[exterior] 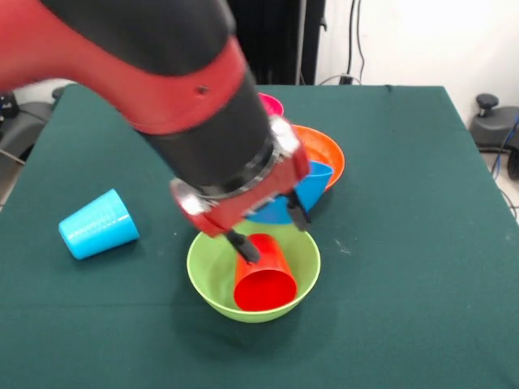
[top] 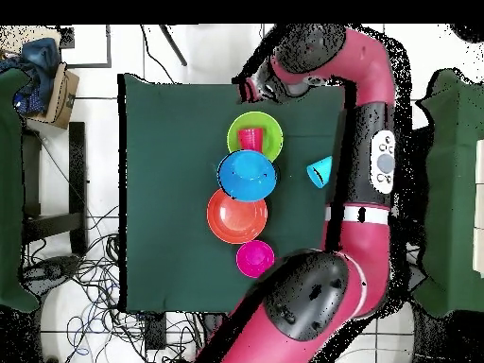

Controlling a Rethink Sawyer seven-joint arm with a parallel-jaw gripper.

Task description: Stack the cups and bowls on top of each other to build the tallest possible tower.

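Inside lime bowl [exterior: 207, 271], tipped red cup [exterior: 265, 279]

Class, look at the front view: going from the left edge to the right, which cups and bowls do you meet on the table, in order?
Light blue cup lying on its side → lime green bowl holding the red cup → blue bowl → orange bowl. The pink bowl behind the arm is left out, being mostly hidden.
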